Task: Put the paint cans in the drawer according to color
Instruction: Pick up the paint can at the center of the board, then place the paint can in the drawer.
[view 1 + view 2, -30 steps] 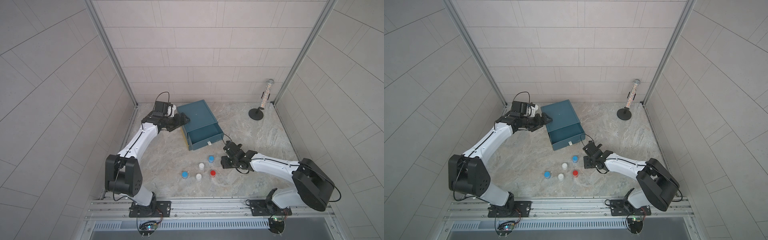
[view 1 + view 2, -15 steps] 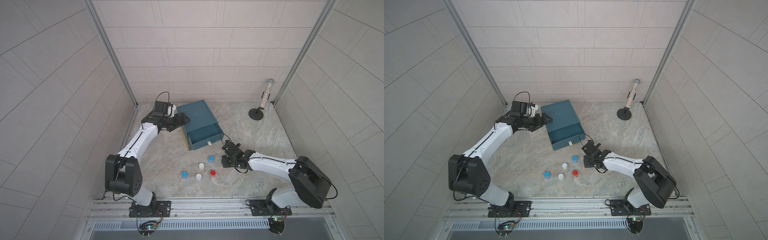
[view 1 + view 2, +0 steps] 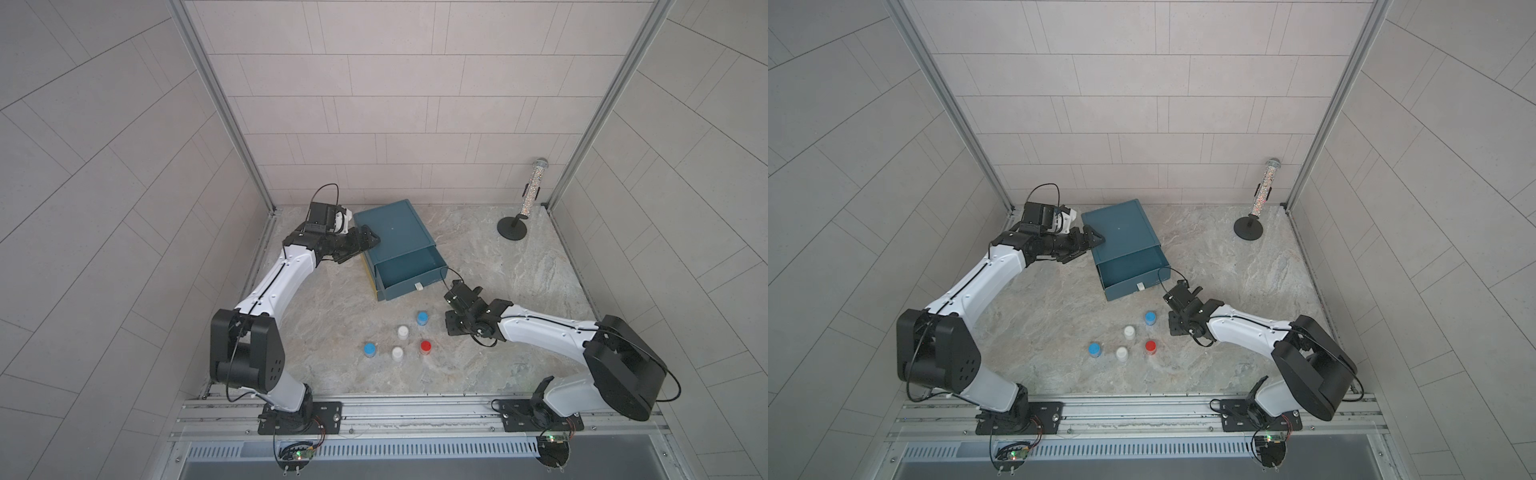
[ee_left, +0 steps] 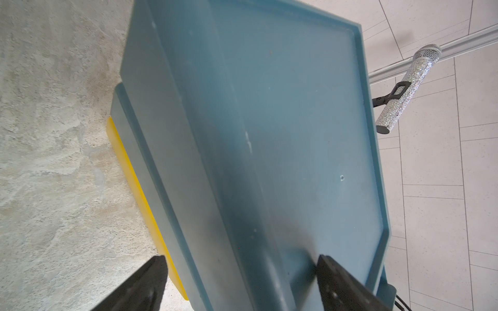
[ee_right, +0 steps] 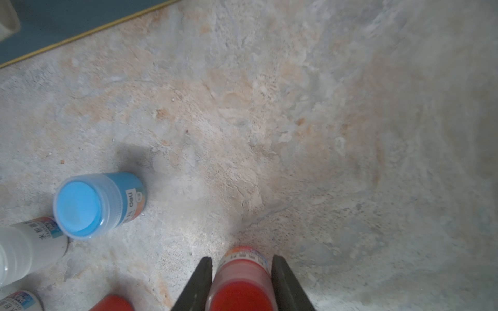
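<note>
Jaws of the right gripper (image 5: 240, 257) are clamped on the sides of a small clear-bodied jar of red paint with a round red cap (image 5: 239, 292). It stands upright on the mottled stone-look tabletop (image 5: 323, 134), and in both top views the wrist hides it. A straight lift looks like the safe start, because a second red jar (image 5: 113, 304) and a blue-capped jar (image 5: 89, 207) stand near, with a white jar (image 5: 24, 250) beyond them. Once clear, the jar should travel upright over the front wall of the open teal drawer (image 3: 395, 293), which looks empty. It is best set down at one end, leaving room for its mate and the other colours. The left gripper (image 4: 241, 258) has its jaws wide apart astride a corner of the teal cabinet (image 4: 296, 134); whether it presses there I cannot tell.
</note>
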Tool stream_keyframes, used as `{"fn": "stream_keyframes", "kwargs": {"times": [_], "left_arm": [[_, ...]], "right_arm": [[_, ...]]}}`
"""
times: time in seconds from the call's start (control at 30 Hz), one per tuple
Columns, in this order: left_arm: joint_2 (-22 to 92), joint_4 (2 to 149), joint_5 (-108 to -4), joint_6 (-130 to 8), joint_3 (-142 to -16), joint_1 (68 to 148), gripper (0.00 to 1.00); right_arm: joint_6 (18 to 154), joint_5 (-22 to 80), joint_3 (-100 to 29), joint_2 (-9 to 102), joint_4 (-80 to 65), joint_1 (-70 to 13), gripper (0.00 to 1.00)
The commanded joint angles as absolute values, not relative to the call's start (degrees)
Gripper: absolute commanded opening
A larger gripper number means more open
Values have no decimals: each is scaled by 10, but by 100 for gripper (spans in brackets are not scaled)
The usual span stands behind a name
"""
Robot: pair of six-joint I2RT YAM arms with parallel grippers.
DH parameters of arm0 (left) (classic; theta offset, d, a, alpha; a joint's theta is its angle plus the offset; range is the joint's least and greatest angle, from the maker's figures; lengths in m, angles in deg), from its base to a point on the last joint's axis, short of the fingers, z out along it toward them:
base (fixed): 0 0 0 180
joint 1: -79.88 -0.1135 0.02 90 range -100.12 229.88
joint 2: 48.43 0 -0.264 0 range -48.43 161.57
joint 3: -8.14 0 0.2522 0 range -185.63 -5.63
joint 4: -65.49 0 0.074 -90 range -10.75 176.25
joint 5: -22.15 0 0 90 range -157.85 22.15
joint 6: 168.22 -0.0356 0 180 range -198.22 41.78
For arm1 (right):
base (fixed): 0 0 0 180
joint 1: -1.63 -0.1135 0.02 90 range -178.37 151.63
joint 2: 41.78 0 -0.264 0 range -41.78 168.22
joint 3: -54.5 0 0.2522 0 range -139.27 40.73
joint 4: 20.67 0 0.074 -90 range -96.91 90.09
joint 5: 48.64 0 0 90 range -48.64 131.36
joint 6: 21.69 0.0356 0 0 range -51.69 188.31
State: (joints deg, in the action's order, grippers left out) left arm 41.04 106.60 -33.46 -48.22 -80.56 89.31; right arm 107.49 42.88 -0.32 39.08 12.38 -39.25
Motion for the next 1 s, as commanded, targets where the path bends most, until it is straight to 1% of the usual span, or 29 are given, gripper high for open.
{"fn": "stream_keyframes", "kwargs": {"times": [0.0,0.13,0.27,0.4,0.6,0.77,0.87,0.97], "left_arm": [[417,1099,-354,-495,-802,896,93],[418,1099,-353,-495,-802,895,93],[418,1099,-353,-494,-802,895,93],[419,1099,-352,-494,-802,895,93],[419,1099,-352,-494,-802,895,93],[424,1098,-350,-492,-802,894,93],[424,1098,-349,-491,-802,895,93],[423,1098,-348,-491,-802,895,93]], "right_arm": [[1066,454,-30,355,170,-397,13],[1050,470,-75,289,228,-397,10],[1018,492,-151,227,293,-396,10],[983,515,-254,220,372,-396,10],[937,524,-399,254,401,-395,11],[920,471,-515,345,408,-396,12],[926,430,-544,392,401,-397,12],[927,414,-541,425,382,-398,11]]}}
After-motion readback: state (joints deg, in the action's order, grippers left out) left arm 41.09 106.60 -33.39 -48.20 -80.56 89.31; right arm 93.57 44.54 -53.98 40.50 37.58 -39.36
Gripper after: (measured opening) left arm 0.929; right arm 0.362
